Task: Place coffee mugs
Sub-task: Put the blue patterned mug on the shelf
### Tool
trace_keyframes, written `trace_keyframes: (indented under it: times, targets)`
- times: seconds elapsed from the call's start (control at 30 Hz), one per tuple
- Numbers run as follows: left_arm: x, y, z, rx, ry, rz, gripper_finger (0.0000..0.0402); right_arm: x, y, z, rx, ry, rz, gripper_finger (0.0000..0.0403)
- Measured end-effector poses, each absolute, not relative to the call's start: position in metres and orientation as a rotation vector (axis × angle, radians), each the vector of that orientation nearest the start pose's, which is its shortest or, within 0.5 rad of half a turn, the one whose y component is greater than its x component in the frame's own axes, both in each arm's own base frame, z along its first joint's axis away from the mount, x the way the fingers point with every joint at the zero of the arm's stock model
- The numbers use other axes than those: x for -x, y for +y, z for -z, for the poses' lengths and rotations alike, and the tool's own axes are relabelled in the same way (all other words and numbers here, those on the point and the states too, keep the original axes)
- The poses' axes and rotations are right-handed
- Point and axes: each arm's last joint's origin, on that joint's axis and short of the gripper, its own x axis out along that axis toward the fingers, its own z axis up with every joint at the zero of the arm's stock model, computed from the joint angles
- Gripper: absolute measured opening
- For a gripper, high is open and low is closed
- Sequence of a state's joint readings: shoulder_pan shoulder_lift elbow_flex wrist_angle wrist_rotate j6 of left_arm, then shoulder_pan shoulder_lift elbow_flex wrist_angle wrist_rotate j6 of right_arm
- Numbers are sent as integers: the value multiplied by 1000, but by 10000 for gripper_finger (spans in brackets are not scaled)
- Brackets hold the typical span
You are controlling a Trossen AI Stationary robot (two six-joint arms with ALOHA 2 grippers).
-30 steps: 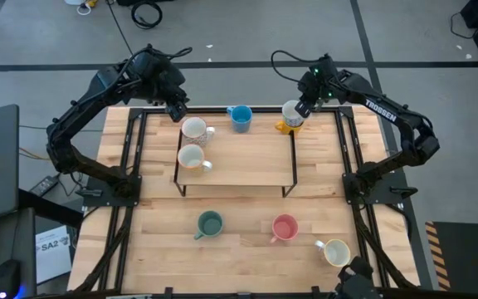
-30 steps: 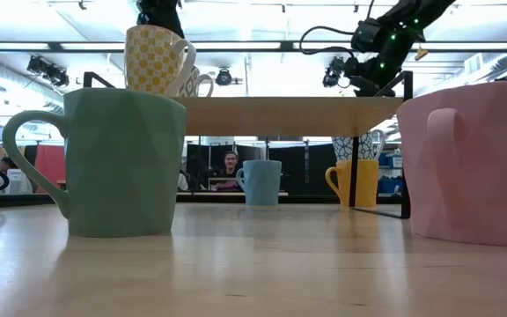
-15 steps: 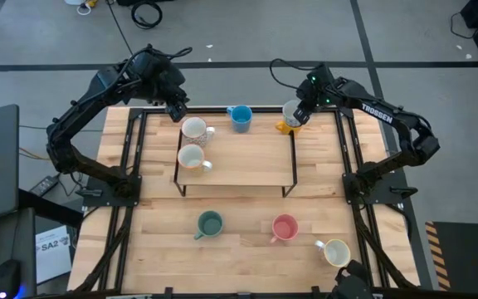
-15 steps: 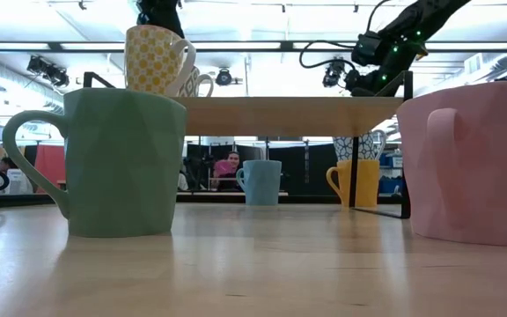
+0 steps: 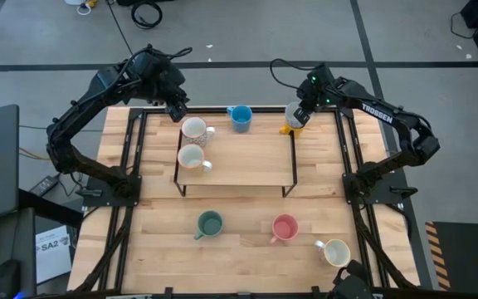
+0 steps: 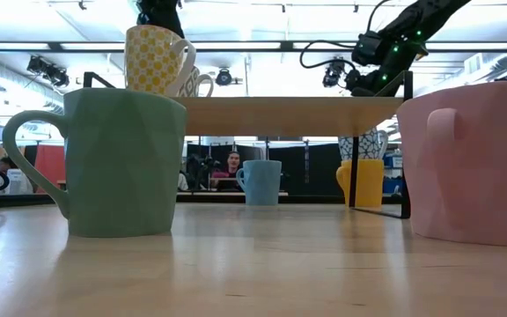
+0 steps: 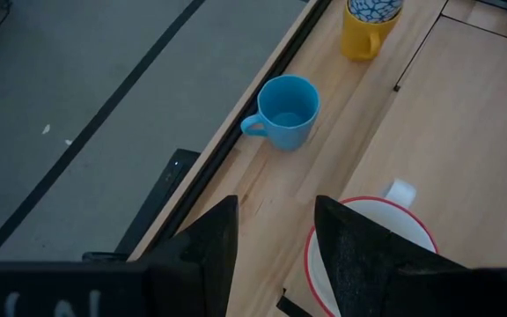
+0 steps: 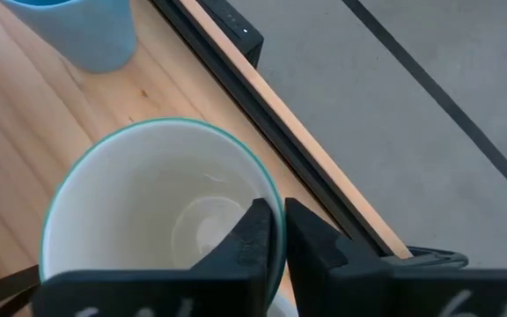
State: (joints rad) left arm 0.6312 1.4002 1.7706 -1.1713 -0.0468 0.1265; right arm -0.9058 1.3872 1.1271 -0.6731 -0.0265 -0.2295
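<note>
A white patterned mug point(image 5: 293, 114) with a teal rim stands in the mouth of a yellow mug point(image 6: 361, 183) at the table's far right, beside the shelf. My right gripper point(image 5: 299, 110) is shut on it. My left gripper point(image 5: 175, 108) hangs open over the shelf's far left corner, above a cream mug point(image 5: 193, 129) and touching nothing. A second cream mug point(image 5: 191, 158) stands on the shelf. A blue mug point(image 5: 240, 118) stands on the table behind the shelf. My right gripper pinches the patterned mug's rim point(image 8: 275, 201) on its right side, one finger point(image 8: 253, 238) inside the mug and one point(image 8: 317, 248) outside. The fingers slant down from above. The mug stands upright, its base point(image 6: 359, 148) in the yellow mug.
The low wooden shelf point(image 5: 247, 166) on black legs fills the table's far middle. Green point(image 5: 210, 224), pink point(image 5: 285, 227) and cream point(image 5: 336, 252) mugs stand on the near half. Black frame rails point(image 5: 131, 166) run along both sides.
My right gripper has sunk a little onto the patterned mug. The yellow mug under it has turned slightly; its handle shows less in the low view.
</note>
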Motion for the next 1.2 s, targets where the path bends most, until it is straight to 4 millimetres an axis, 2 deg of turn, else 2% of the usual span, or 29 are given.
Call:
trace_keyframes:
  times: [0.13, 0.33, 0.43, 0.63, 0.93, 1.07, 1.2]
  targets:
    - [-200, 148, -439, 119, 819, -589, 157, -174, -221, -280, -229, 938, 705, 23]
    - [-200, 148, -439, 119, 819, -589, 157, -175, -222, -281, -241, 927, 715, 36]
    - [-200, 148, -439, 119, 819, -589, 157, -175, -223, -286, -251, 917, 737, 26]
    - [-200, 148, -439, 120, 819, -589, 157, -178, -225, -313, -239, 862, 768, 22]
    - [-200, 148, -439, 121, 818, -590, 157, -179, -219, -360, -359, 738, 803, 24]
    - [-200, 148, -439, 121, 818, -590, 157, -191, -209, -378, -426, 642, 744, 25]
    - [-200, 148, -439, 121, 818, -590, 157, -210, -192, -386, -479, 575, 669, 27]
